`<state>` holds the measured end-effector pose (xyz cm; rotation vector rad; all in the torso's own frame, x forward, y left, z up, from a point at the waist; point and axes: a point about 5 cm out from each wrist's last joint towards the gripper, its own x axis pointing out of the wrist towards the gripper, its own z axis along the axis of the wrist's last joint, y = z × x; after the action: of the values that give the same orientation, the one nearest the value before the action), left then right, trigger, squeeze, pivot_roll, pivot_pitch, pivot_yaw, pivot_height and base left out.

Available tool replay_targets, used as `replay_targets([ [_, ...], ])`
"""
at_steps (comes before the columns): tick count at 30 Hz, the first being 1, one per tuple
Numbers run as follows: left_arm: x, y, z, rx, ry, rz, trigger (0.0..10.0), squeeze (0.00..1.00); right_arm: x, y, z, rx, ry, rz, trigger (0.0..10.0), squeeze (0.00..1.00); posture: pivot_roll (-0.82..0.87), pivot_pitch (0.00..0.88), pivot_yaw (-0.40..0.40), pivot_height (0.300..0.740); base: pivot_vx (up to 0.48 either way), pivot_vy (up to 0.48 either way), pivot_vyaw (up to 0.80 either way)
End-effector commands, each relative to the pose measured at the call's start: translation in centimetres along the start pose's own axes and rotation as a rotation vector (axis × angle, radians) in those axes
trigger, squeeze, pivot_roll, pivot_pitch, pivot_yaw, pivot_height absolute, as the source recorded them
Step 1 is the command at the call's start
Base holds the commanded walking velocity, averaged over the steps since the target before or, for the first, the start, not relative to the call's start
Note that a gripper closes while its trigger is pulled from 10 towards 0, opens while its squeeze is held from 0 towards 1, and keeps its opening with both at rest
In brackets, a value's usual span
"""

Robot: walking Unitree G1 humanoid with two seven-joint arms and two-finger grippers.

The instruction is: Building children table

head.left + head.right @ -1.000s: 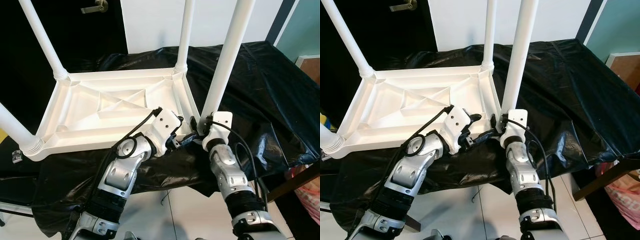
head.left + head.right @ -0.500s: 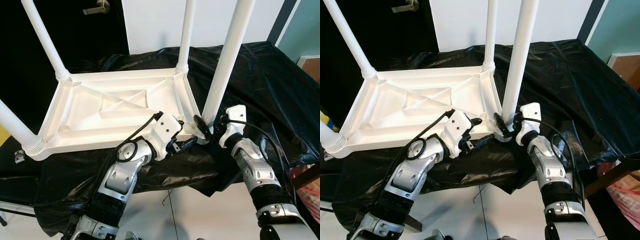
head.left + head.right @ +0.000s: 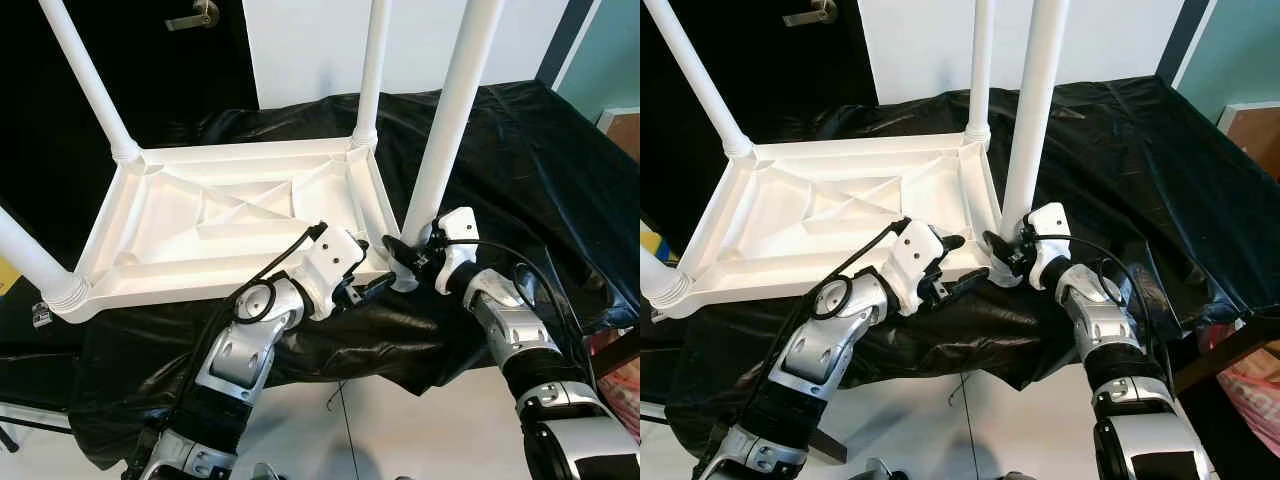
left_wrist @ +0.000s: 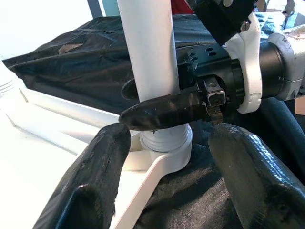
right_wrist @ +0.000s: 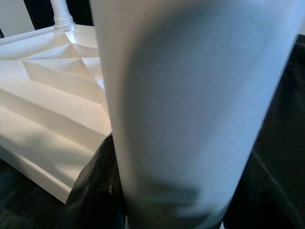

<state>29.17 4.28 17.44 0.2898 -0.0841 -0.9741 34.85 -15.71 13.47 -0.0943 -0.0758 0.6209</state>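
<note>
A white plastic children's table [image 3: 235, 220] lies upside down on a black sheet, its ribbed underside facing up and its long side running from left to right. Four white round legs stand up from its corners: the far left leg [image 3: 88, 82], the far right leg [image 3: 372, 68], the near left leg [image 3: 35, 262] and the near right leg [image 3: 452, 115]. Each leg sits in a ringed socket at its corner, and the near right leg stands upright with its foot in the socket [image 4: 164, 143] at the near right corner.
</note>
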Motion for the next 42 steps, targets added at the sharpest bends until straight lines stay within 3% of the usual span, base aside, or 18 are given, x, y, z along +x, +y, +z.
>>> replay_targets([
  [1,0.0,-0.2,-0.3,-0.006,0.014,0.033,10.0,0.0,-0.2,1.1,-1.9,0.042,0.074,0.048,10.0,0.0,0.02,0.044,-0.004,0.74,0.0,0.0,0.0],
  [8,0.0,-0.3,-0.4,0.003,0.022,0.03,10.0,0.0,-0.5,1.0,-3.0,0.056,0.128,-0.079,10.0,0.0,0.01,0.048,-0.005,0.74,0.0,0.0,0.0],
  [16,0.2,-0.8,-0.5,-0.007,0.021,0.017,10.0,0.0,-0.8,1.9,-3.3,0.106,0.101,-0.314,10.0,0.0,-0.01,0.049,-0.002,0.74,0.0,0.0,0.0],
  [18,0.2,-0.8,-0.5,-0.007,0.021,0.017,10.0,0.0,-0.8,1.9,-3.3,0.106,0.101,-0.314,10.0,0.0,-0.01,0.049,-0.002,0.74,0.0,0.0,0.0],
  [20,0.2,-0.8,-0.6,-0.014,0.021,0.016,10.0,0.0,-0.7,2.9,-3.3,0.188,0.079,-0.411,10.0,0.0,-0.02,0.052,0.0,0.74,0.0,0.0,0.0],
  [27,0.3,-0.8,-0.6,-0.019,0.022,0.014,10.0,0.0,-0.7,3.7,-3.2,0.213,0.056,-0.582,10.0,0.0,-0.03,0.055,0.005,0.74,0.0,0.0,0.0],
  [28,0.3,-0.9,-0.7,-0.021,0.023,0.013,10.0,0.0,-0.6,4.6,-3.2,0.219,0.053,-0.673,10.0,0.0,-0.03,0.057,0.005,0.74,0.0,0.0,0.0],
  [32,0.3,-0.8,-0.7,-0.022,0.023,0.015,10.0,0.0,-0.2,5.8,-2.9,0.212,0.042,-0.637,10.0,0.0,-0.03,0.058,0.012,0.74,0.0,0.0,0.0],
  [42,0.4,-0.4,-0.6,-0.016,0.02,0.033,10.0,0.0,-0.1,5.9,-2.4,0.192,0.047,-0.632,10.0,0.0,-0.03,0.054,0.013,0.74,0.0,0.0,0.0],
])
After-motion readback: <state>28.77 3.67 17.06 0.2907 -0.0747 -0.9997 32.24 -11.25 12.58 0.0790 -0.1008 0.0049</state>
